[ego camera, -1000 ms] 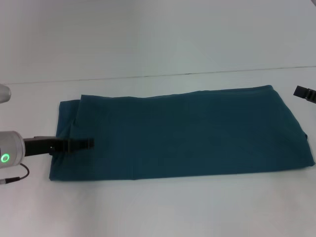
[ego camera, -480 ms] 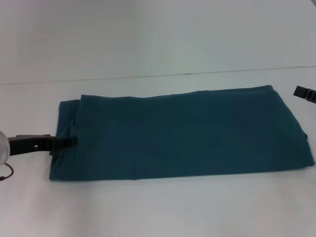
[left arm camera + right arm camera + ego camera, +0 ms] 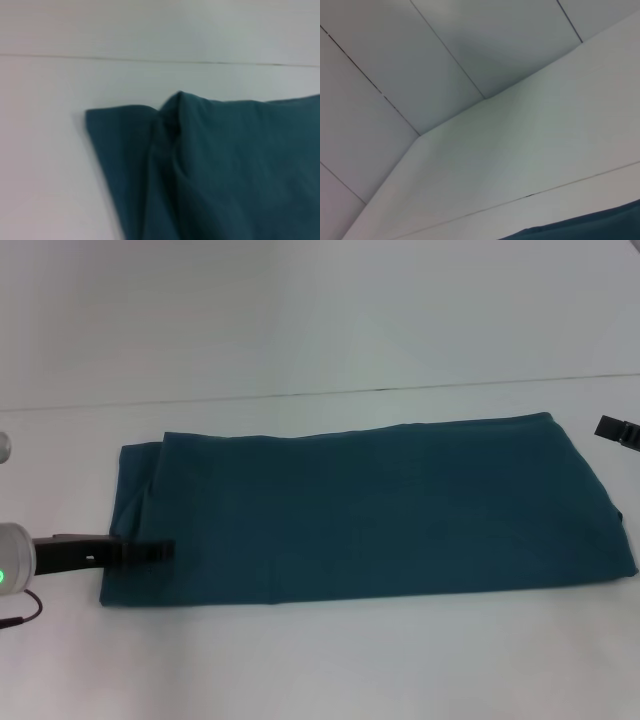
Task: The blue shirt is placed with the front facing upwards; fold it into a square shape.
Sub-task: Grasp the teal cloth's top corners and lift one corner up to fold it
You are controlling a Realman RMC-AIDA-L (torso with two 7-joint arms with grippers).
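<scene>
The blue shirt (image 3: pixel 370 510) lies on the white table as a long flat rectangle with no lettering showing. At its left end a narrower layer sticks out from under the top fold. My left gripper (image 3: pixel 160 550) reaches in from the left, low over the shirt's left edge near the front corner. The left wrist view shows the shirt's (image 3: pixel 225 170) far left corner with its rumpled fold. My right gripper (image 3: pixel 618 428) is just in view at the right edge, beyond the shirt's far right corner and apart from the cloth. A sliver of the shirt (image 3: pixel 600 227) shows in the right wrist view.
The white table (image 3: pixel 330 660) runs past the shirt on every side, with a wide bare strip in front. A pale wall (image 3: pixel 320 310) rises behind the table's back edge. A thin cable (image 3: pixel 20 612) hangs below the left arm.
The left gripper drew back a little to the left, still over the shirt's edge, then came right again, now nearer the front edge than a second ago. The shirt and the right gripper have not moved.
</scene>
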